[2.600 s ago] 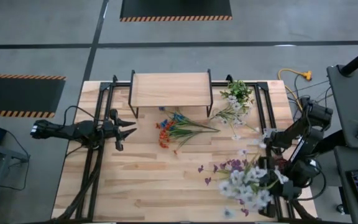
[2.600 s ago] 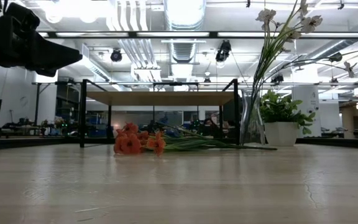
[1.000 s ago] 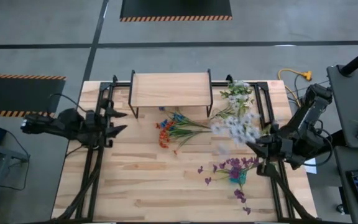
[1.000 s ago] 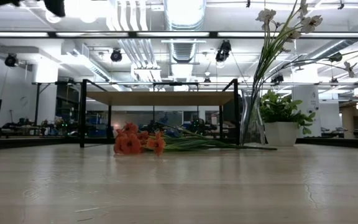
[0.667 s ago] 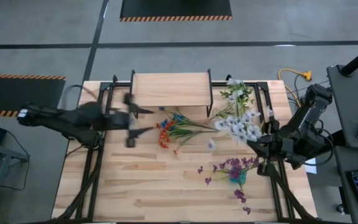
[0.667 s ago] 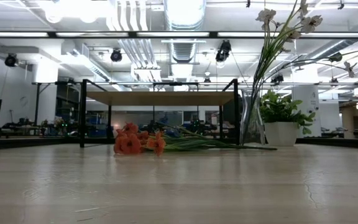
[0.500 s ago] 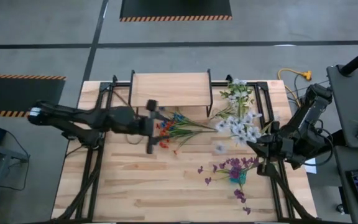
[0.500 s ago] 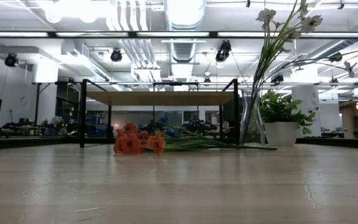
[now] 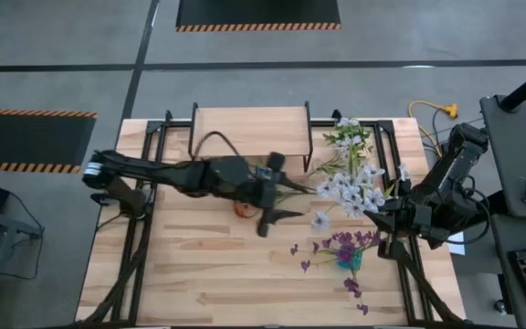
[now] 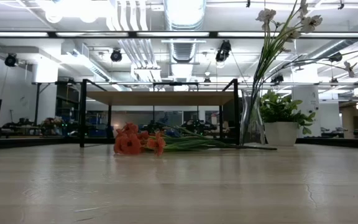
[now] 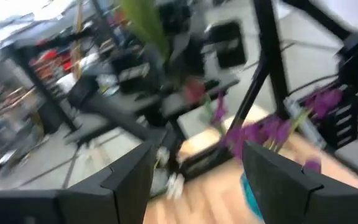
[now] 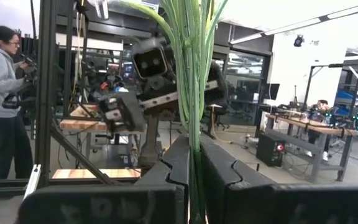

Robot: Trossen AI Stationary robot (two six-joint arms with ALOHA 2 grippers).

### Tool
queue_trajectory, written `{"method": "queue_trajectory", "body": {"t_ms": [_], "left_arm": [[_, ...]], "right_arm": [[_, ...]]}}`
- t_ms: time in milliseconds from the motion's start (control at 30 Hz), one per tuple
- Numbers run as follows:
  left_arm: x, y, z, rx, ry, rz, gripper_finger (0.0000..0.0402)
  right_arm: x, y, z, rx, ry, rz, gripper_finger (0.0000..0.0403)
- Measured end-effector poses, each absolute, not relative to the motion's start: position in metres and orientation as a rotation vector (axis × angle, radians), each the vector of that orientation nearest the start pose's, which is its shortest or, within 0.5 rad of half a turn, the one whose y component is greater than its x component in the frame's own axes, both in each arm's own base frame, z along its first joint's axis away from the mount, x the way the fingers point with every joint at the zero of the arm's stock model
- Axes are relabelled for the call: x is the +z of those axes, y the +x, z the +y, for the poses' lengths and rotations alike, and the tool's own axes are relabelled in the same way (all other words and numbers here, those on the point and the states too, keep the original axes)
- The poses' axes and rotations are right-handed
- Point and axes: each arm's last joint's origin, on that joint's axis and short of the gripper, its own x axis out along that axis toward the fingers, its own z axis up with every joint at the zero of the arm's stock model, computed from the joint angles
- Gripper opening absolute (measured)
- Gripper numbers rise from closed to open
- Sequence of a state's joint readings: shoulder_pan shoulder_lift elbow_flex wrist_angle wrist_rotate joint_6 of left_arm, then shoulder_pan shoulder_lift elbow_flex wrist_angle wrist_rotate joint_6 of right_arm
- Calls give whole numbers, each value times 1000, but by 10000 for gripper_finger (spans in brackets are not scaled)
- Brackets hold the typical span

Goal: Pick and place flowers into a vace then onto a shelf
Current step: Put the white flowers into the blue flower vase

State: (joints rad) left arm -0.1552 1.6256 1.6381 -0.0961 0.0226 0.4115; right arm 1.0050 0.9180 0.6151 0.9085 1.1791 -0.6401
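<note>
Two grippers noted: left gripper [image 9: 275,190], jaws apart, had swung from the table's left edge out over the orange flowers [image 9: 242,206]; right gripper [image 12: 191,177] stayed clamped on white-flower stems [image 12: 190,74], with the left reaching toward them.

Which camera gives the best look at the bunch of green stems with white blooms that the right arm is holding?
The high view: the white-bloomed green stems show whole, blooms and all. The right wrist view shows only the stems clamped in the right hand. The low and left wrist views miss them.
</note>
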Motion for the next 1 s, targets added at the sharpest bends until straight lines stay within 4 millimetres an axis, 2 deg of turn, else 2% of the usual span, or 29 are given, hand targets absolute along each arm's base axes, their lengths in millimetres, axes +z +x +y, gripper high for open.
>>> {"method": "queue_trajectory", "body": {"t_ms": [133, 233, 400, 500, 533, 567, 633, 700, 867, 1000], "left_arm": [[446, 390, -64, -258, 414, -40, 226], [455, 403, -68, -313, 417, -32, 226], [457, 429, -71, -364, 415, 41, 226], [462, 442, -73, -383, 411, 37, 226], [458, 448, -74, -392, 410, 21, 226], [458, 448, -74, -389, 415, -31, 226], [450, 448, -73, -382, 422, -30, 226], [451, 443, -68, -387, 406, -44, 226], [468, 434, -63, -364, 393, -196, 226], [458, 452, -65, -376, 393, -179, 226]], "right_arm": [[342, 117, 134, -246, -116, -208, 11], [342, 117, 134, -246, -118, -208, 11], [343, 117, 134, -248, -142, -206, 11], [343, 117, 134, -249, -153, -205, 11], [343, 117, 134, -249, -153, -205, 11], [343, 117, 134, -249, -153, -205, 12], [343, 116, 135, -243, -155, -205, 11], [343, 115, 135, -236, -151, -208, 11], [344, 113, 135, -232, -159, -209, 12], [344, 113, 135, -235, -160, -207, 11]]}}
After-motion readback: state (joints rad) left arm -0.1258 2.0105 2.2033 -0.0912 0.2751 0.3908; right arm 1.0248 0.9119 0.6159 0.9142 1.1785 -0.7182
